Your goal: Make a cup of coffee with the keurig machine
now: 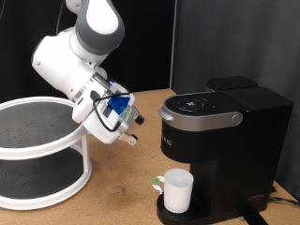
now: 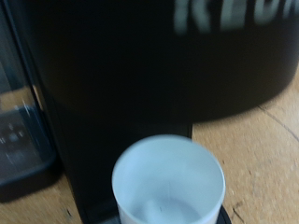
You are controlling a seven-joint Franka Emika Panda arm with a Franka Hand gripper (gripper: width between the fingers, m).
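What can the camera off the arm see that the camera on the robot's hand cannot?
Only the exterior view shows the white robot arm, its gripper, hanging in the air at the exterior view's left of the machine, and the round white two-tier rack. Only the wrist view looks down into the small white ceramic cup. Both show the cup and the boxy black keurig machine.

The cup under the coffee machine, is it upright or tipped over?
Upright. The cup stands on its base at the foot of the coffee machine, open mouth up; the wrist view looks into it.
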